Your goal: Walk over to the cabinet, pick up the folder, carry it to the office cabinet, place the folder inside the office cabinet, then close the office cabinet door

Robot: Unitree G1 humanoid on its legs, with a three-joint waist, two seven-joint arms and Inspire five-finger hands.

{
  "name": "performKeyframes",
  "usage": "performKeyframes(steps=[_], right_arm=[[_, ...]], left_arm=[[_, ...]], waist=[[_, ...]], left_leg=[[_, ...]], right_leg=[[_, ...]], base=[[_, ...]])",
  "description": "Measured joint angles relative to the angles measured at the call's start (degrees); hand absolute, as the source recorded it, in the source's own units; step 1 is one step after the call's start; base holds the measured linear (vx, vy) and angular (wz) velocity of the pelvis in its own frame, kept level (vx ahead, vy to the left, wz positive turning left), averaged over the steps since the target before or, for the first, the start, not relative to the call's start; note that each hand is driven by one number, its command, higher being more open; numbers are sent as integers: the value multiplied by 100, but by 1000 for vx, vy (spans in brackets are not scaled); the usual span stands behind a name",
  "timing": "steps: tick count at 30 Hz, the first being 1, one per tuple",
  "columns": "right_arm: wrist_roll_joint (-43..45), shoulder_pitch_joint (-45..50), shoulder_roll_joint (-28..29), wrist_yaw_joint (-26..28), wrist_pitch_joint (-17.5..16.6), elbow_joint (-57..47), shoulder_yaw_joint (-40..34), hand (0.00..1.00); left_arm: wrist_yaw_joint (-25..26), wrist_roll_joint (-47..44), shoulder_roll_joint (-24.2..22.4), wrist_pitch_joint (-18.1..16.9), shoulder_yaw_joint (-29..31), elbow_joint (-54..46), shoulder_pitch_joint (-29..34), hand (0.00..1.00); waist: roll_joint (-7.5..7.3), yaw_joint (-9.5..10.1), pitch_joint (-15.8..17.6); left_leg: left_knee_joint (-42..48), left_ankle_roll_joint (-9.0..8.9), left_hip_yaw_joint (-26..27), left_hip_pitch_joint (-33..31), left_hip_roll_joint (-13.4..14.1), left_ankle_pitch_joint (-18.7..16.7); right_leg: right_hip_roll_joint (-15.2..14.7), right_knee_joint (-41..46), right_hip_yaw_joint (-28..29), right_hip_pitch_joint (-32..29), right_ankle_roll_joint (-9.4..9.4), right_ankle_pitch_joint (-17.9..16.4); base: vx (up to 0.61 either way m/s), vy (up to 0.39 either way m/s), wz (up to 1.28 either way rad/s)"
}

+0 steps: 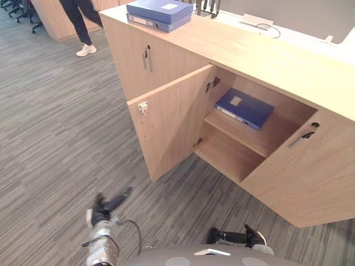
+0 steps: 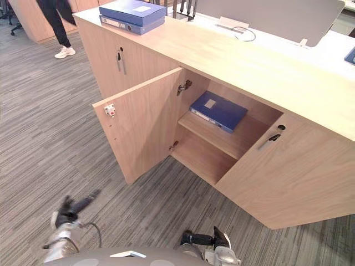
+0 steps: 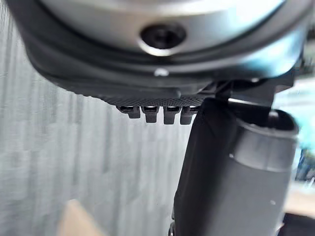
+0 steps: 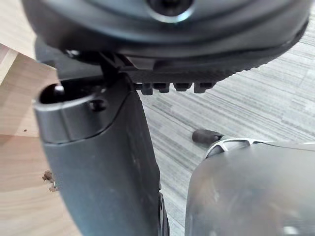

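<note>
A blue folder (image 1: 244, 108) lies flat on the upper shelf inside the wooden office cabinet (image 1: 277, 61). The cabinet's left door (image 1: 172, 124) stands wide open and its right door (image 1: 310, 172) is shut. My left hand (image 1: 105, 209) hangs low over the carpet, in front of the open door and well short of it, fingers (image 3: 157, 114) straight and holding nothing. My right hand (image 1: 236, 237) is low by my body, below the cabinet opening, with relaxed fingers (image 4: 174, 87) and nothing in it.
Two more blue folders (image 1: 159, 14) are stacked on the cabinet top at its far left end. A white device (image 1: 256, 21) with a cable lies further back. A person's legs (image 1: 80, 25) stand on the grey carpet beyond the cabinet, near office chairs (image 1: 19, 11).
</note>
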Motion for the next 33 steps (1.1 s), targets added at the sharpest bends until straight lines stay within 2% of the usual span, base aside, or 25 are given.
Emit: performKeyframes(steps=[1,2,3,5,7,9,12,14,16,21,22,23,24,30,33], right_arm=[[0,35,0,29,-7,57,-109,100],[4,199,-35,46,11,152,-453,100],[52,250,-45,77,17,209,-659,100],[208,377,-71,127,19,251,-884,100],[226,431,-90,157,8,260,-946,100],[228,436,-90,197,3,259,-957,100],[240,455,-51,243,7,254,-949,100],[273,468,-29,251,5,241,-943,100],[283,464,-24,259,-11,234,-939,100],[408,424,-22,298,-68,232,-893,100],[449,428,-26,384,-70,107,-817,100],[450,429,-26,397,-70,85,-816,100],[450,455,-50,410,-70,-62,-607,100],[448,516,-50,419,-66,-197,-538,100],[449,600,-52,428,-64,-383,-443,100]], left_arm=[[89,-302,431,0,428,69,-204,100],[178,-964,1780,-163,815,543,-783,100],[180,-1160,2380,-349,864,730,-1056,100],[130,-1335,2960,-642,966,906,-1478,100],[12,-1526,3391,-721,908,1475,-1960,100],[-13,-1860,3570,-708,676,2115,-2385,100],[-77,-1982,3581,-563,103,2468,-2522,100],[-130,-2009,3581,-415,-498,2714,-2703,100],[-252,-2008,3581,-312,-962,2753,-2883,100],[-560,-2001,3511,-312,-1808,2752,-3421,100],[-936,-1951,3040,-157,-2593,2763,-3722,100],[-1020,-1947,2957,-81,-2669,2789,-3759,100],[-1075,-1910,2911,-50,-2925,2893,-3772,100],[-1066,-1901,2900,-48,-3070,2893,-3792,100],[-1038,-1854,2699,-48,-3204,2893,-3818,100]], waist=[[5,9,-25],[32,28,-68],[56,48,-108],[127,81,-166],[151,90,-269],[160,93,-260],[83,82,-283],[46,80,-293],[47,52,-293],[67,-70,-275],[28,-240,-218],[23,-258,-196],[5,-378,-181],[-28,-402,-181],[-38,-470,-183]], left_leg=[[-37,-23,60,63,10,14],[-38,-36,78,80,18,28],[-37,-32,81,63,12,32],[-58,-30,89,75,-16,32],[-161,-14,121,134,-70,43],[-246,-67,177,198,-117,25],[-276,-67,274,202,-124,27],[-317,-19,355,199,-132,62],[-316,-19,385,199,-135,67],[-330,-21,210,211,-147,64],[-342,-47,140,230,-94,46],[-341,-47,138,232,-90,46],[-325,-60,140,231,-59,38],[-325,-77,178,210,-60,26],[-326,-90,227,180,-61,12]], right_leg=[[32,0,91,10,0,0],[46,-1,141,6,-13,8],[32,-2,172,-17,-28,20],[-9,-30,244,-24,-35,41],[-46,-31,273,-25,-30,47],[-68,-32,342,-30,-22,50],[-50,-31,457,-69,-11,60],[-22,-19,570,-138,-10,66],[0,0,610,-176,-11,66],[73,2,717,-215,-51,38],[114,1,731,-215,-75,21],[116,1,733,-215,-75,21],[131,-1,745,-223,-74,22],[137,-1,788,-270,-68,27],[146,-1,851,-336,-63,31]], base=[[-11,-77,-32],[-31,-64,-23],[-37,-37,-11],[-52,24,-4],[-60,30,-5],[-61,16,-14],[-13,7,-18],[35,4,-19],[65,6,-11],[81,-33,-12],[23,-92,-7],[-9,-112,-8],[-28,-35,-3],[1,2,-4],[8,6,-9]])
